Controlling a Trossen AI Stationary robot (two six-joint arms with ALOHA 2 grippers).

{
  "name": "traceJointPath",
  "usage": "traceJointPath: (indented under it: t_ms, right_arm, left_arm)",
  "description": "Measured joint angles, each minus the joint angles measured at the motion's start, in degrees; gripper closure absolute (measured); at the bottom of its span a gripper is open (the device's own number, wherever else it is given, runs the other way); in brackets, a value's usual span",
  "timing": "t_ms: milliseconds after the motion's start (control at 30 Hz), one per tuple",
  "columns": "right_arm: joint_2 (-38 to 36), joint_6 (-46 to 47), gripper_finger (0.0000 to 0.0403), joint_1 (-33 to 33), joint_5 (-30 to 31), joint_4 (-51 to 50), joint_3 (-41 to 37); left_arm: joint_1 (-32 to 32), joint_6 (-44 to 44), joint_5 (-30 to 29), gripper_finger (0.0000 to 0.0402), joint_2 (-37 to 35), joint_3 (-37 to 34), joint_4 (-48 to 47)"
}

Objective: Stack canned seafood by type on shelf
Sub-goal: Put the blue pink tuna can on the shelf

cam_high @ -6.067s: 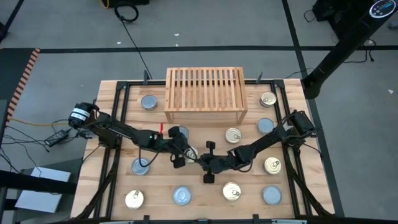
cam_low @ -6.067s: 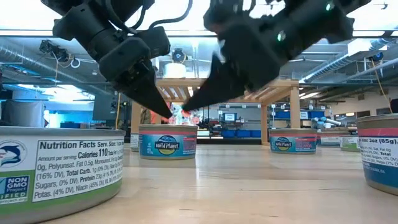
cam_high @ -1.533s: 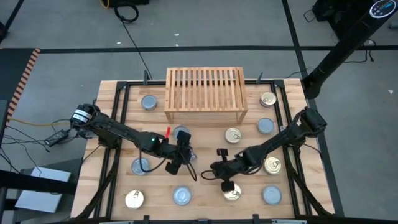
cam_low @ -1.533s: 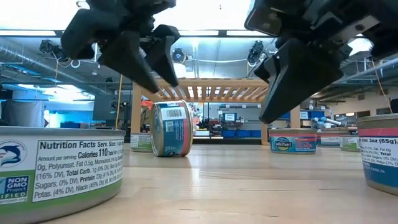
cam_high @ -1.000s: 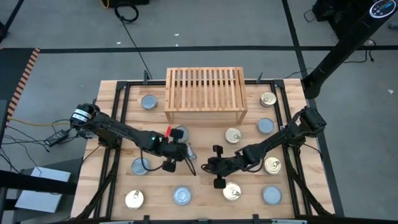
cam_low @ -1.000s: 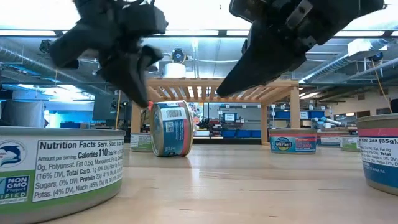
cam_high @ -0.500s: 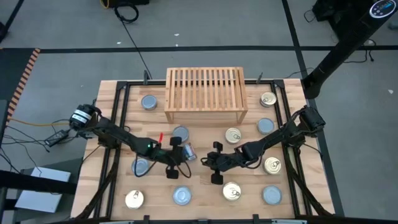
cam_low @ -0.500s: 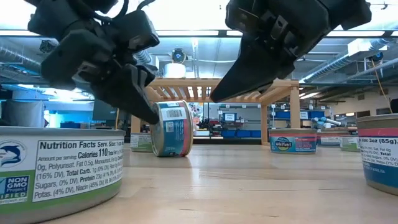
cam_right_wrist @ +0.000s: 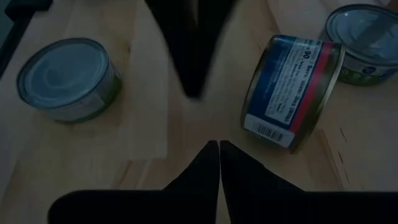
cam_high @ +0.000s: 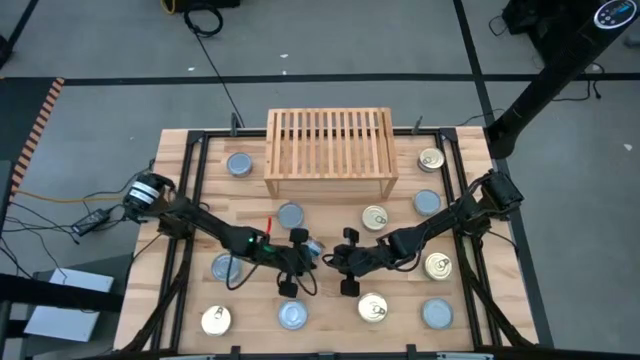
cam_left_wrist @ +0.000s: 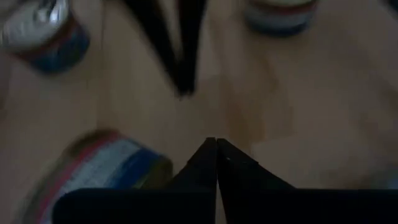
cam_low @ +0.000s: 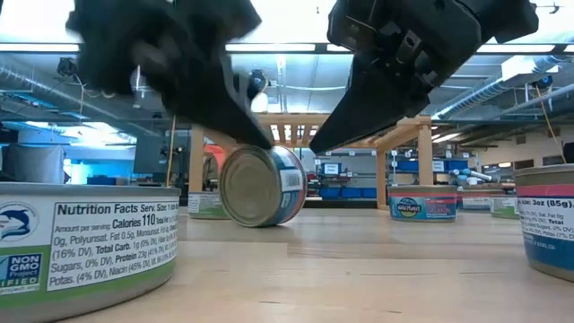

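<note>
One tin (cam_high: 311, 247) lies on its side near the table's middle, resting on its round wall (cam_right_wrist: 289, 90), with one flat end (cam_low: 254, 186) facing the near edge. My left gripper (cam_high: 312, 263) and right gripper (cam_high: 328, 262) are both shut. They point tip to tip just on the near side of that tin. The right wrist view shows a gap between the tin and the left gripper's fingers (cam_right_wrist: 193, 62). The wooden shelf (cam_high: 328, 152) stands at the far middle with nothing on its slatted top.
Upright tins are scattered around: silver-topped ones (cam_high: 290, 215) (cam_high: 225, 267) (cam_high: 293, 315) (cam_high: 427, 202), gold-topped ones (cam_high: 374, 217) (cam_high: 372, 308) (cam_high: 437, 265) (cam_high: 216, 320). Large tins (cam_low: 85, 242) (cam_low: 547, 220) stand close to the low camera. Bare planks (cam_high: 330, 300) lie near the grippers.
My left gripper has moved toward the table's right and slightly toward the near edge, ending tip to tip with the right gripper. The tin on its side has turned about: its label wall faced the near edge before, and now a flat end does.
</note>
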Motion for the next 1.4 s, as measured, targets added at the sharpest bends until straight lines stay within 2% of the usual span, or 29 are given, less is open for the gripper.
traceJointPath:
  t_ms: [167, 267, 533, 667, 800, 1167, 1400]
  right_arm:
    - [0.0, -0.11, 0.0371, 0.0, 0.0, -1.13, 0.02]
    - [0.0, -0.13, 0.0371, 0.09, 0.0, -1.31, 0.02]
    - [0.0, -0.14, 0.0371, 0.26, -0.36, -1.39, 0.02]
    - [0.0, -0.24, 0.037, 0.26, -0.44, -1.47, 0.02]
    - [0.0, -0.33, 0.037, 0.26, -0.44, -1.47, 0.02]
    - [0.0, -0.37, 0.0374, 0.26, -1.37, -1.53, 0.02]
    - [0.0, -0.76, 0.0376, 0.26, -1.49, -1.82, 0.02]
  left_arm:
    - [-0.91, 2.54, 0.11, 0.0337, -1.71, 9.97, -18.84]
    - [-0.69, 2.54, -2.2, 0.0294, -1.71, 14.48, -26.14]
    - [2.69, 2.52, -5.99, 0.0135, -1.11, 15.26, -28.76]
    - [4.53, 4.0, -6.8, 0.0083, -1.07, 15.25, -29.3]
    - [5.86, 5.98, -3.95, 0.0066, -1.07, 15.25, -29.34]
    - [9.58, 10.11, 2.15, 0.0065, -0.11, 15.25, -30.74]
    - [9.8, 13.7, 3.38, 0.0065, 2.6, 15.25, -30.8]
